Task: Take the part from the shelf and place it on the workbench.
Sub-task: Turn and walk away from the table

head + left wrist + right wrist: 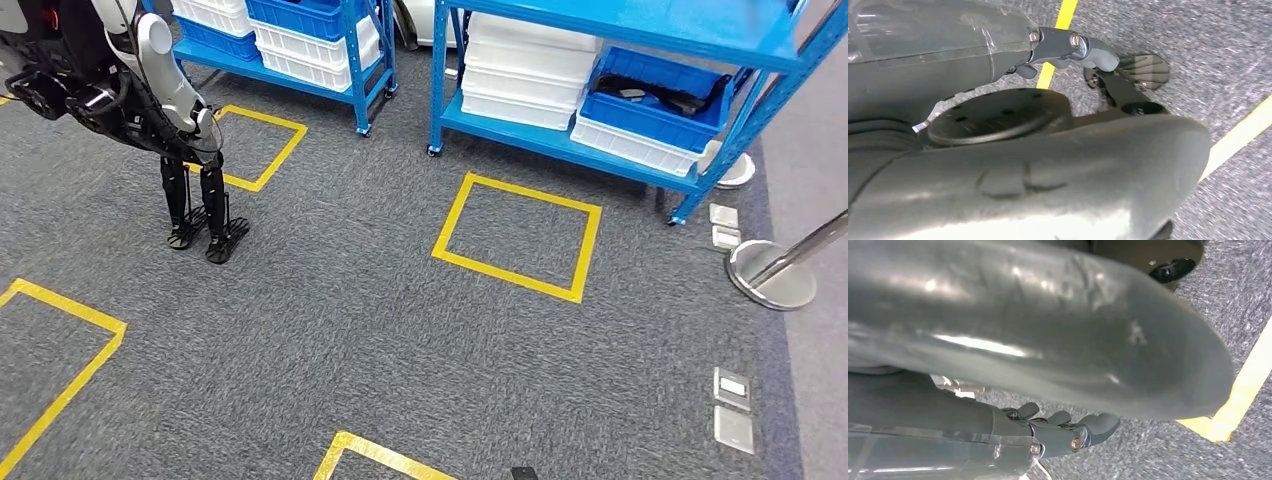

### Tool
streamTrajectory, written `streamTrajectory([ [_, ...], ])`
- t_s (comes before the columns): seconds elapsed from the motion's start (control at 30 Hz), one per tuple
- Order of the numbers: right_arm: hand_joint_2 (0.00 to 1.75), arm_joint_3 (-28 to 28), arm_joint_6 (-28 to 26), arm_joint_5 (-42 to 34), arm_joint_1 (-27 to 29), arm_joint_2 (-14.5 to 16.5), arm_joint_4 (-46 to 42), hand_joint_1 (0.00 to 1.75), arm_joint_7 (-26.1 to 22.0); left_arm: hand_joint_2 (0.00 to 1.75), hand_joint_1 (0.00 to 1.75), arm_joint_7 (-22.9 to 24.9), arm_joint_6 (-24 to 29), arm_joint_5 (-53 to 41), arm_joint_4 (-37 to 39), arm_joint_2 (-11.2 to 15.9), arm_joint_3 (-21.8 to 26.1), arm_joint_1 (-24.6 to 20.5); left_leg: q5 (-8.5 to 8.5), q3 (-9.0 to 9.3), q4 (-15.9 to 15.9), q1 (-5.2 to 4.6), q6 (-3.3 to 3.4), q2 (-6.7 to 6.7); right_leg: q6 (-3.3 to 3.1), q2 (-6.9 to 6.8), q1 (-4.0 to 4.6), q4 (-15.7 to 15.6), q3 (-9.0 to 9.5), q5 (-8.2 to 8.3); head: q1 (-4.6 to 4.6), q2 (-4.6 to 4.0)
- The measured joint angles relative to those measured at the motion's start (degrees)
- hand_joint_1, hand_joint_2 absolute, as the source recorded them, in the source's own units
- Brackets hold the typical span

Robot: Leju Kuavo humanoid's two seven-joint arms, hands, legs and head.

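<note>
From the head, the blue shelf [560, 140] holds a blue bin [655, 110] with dark parts [650, 97] lying flat; which way they point is unclear. Left hand [1083, 50] hangs empty, loosely curled. Right hand [1068, 432] likewise.

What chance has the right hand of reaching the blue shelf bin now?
Probably no: the right hand hangs low over carpet and the blue bin sits on the shelf across open floor.

No text, label or number can be read anywhere.
</note>
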Motion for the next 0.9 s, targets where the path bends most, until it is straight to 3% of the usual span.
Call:
streamTrajectory([
  [0.07, 0.00, 0.1, 0.0, -0.4, -0.1, 0.0, 0.0, 0.00, -0.1, 0.00, 0.00, 0.1, 0.0, 0.0, 0.0, 0.0, 0.0, 0.1, 0.09, -0.05, -0.1, -0.01, 0.35, 0.88, 0.52, -1.54, -0.24, 7.0, -3.28, -3.72, 0.76, 0.00],
  [0.1, 0.00, 0.1, 0.0, -0.6, -0.1, 0.0, 0.0, 0.00, -0.1, 0.00, 0.00, 0.2, 0.0, 0.0, 0.0, 0.0, 0.0, 0.2, 0.06, -0.10, -0.1, -0.03, 0.37, 1.38, 0.79, -1.78, -0.40, 10.4, -4.92, -5.00, 0.90, 0.00],
  [0.13, 0.00, 0.1, 0.0, -0.7, 0.0, 0.0, 0.0, 0.00, -0.2, 0.00, 0.00, 0.2, 0.0, 0.0, 0.0, 0.0, 0.0, 0.2, 0.01, -0.13, 0.0, -0.04, 0.36, 1.82, 1.04, -1.92, -0.56, 12.4, -5.82, -5.28, 0.93, 0.00],
  [0.17, 0.00, 0.2, 0.0, -0.8, 0.1, -0.1, 0.0, 0.00, -0.2, 0.00, 0.00, 0.3, 0.0, 0.0, 0.1, 0.0, 0.0, 0.2, -0.05, -0.13, 0.1, -0.01, 0.30, 2.20, 1.24, -2.06, -0.74, 12.1, -5.65, -4.42, 0.95, 0.00],
  [0.2, 0.00, 0.3, 0.0, -0.8, 0.1, -0.1, 0.0, 0.00, -0.2, 0.00, 0.00, 0.3, 0.0, 0.0, 0.1, 0.0, 0.0, 0.1, -0.15, -0.12, 0.2, 0.05, 0.16, 2.51, 1.41, -2.30, -0.92, 9.6, -4.38, -2.66, 0.98, 0.00],
  [0.23, 0.00, 0.4, 0.0, -0.9, 0.1, -0.1, 0.0, 0.00, -0.3, 0.00, 0.00, 0.3, 0.0, 0.0, 0.1, -0.1, 0.0, 0.1, -0.31, -0.08, 0.4, 0.11, -0.07, 2.75, 1.50, -2.83, -1.06, 5.6, -2.38, -0.63, 1.05, 0.00],
  [0.3, 0.00, 0.5, 0.0, -1.0, 0.0, -0.2, 0.0, 0.00, -0.4, 0.00, 0.00, 0.4, 0.0, 0.0, 0.1, -0.1, 0.0, -0.1, -0.69, -0.07, 0.9, -0.02, -0.72, 3.17, 1.14, -3.99, -0.97, -0.9, 0.73, 1.55, 1.29, 0.00],
  [0.33, 0.00, 0.6, -0.1, -1.1, -0.1, -0.2, -0.1, 0.00, -0.4, 0.00, 0.00, 0.5, 0.1, 0.1, 0.1, -0.1, 0.0, -0.1, -0.81, -0.06, 1.0, -0.13, -1.04, 3.32, 0.75, -4.28, -0.85, -2.3, 1.29, 1.72, 1.28, 0.00],
  [0.47, 0.00, 1.4, -0.1, -1.5, -0.2, -0.3, -0.1, 0.00, -0.2, 0.00, 0.00, 0.5, 0.6, 0.5, 0.1, -0.1, 0.0, -0.1, -1.51, 0.01, 1.7, 0.02, -2.36, 3.31, -1.00, -3.43, -0.70, -2.7, 1.18, 1.92, 0.49, 0.00],
  [0.53, 0.00, 1.6, -0.1, -1.7, -0.3, -0.3, -0.1, 0.00, -0.2, 0.00, 0.00, 0.6, 0.7, 0.6, 0.1, -0.1, 0.0, 0.0, -4.48, -1.71, 6.2, 0.16, -2.85, 2.23, -1.67, -3.03, -0.81, -2.8, 1.15, 2.15, 0.05, 0.00],
  [0.6, 0.00, 1.8, -0.2, -1.8, -0.4, -0.3, -0.1, 0.00, -0.2, 0.00, 0.00, 0.7, 0.7, 0.7, 0.2, -0.1, 0.0, 0.3, -8.20, -4.97, 13.8, 0.16, -3.00, 1.47, -1.98, -2.51, -0.67, -2.8, 1.10, 2.17, -0.36, 0.00],
  [0.67, 0.00, 2.0, -0.2, -1.8, -0.5, -0.3, -0.2, 0.00, -0.2, 0.00, 0.00, 0.7, 0.7, 0.7, 0.2, -0.1, 0.0, 0.4, -9.72, -6.81, 17.8, 0.14, -3.02, 1.33, -2.03, -2.17, -0.57, -2.8, 1.08, 2.18, -0.45, 0.00],
  [0.77, 0.00, 2.0, -0.2, -1.8, -0.5, -0.3, -0.2, 0.00, -0.2, 0.00, 0.00, 0.7, 0.7, 0.7, 0.2, -0.1, 0.0, 0.5, -9.80, -7.05, 18.3, 0.14, -3.02, 1.33, -2.04, -2.11, -0.55, -2.8, 1.08, 2.18, -0.45, 0.00],
  [0.83, 0.00, 2.2, -0.2, -1.9, -0.5, -0.3, -0.2, 0.00, -0.2, 0.00, 0.00, 0.7, 0.7, 0.7, 0.2, -0.1, 0.0, 0.6, -8.42, -6.81, 17.5, 0.11, -2.77, 1.28, -2.04, -1.60, -0.48, -2.8, 1.15, 2.17, -0.49, 0.00],
  [0.9, 0.00, 2.7, -0.2, -2.1, -0.6, -0.3, -0.3, 0.00, -0.3, 0.00, 0.00, 0.6, 0.8, 0.9, 0.2, -0.1, 0.0, 0.6, -3.95, -3.32, 8.9, -0.11, -1.88, -0.08, -1.67, -0.09, -0.29, -2.7, 1.17, 2.14, -0.59, 0.00],
])
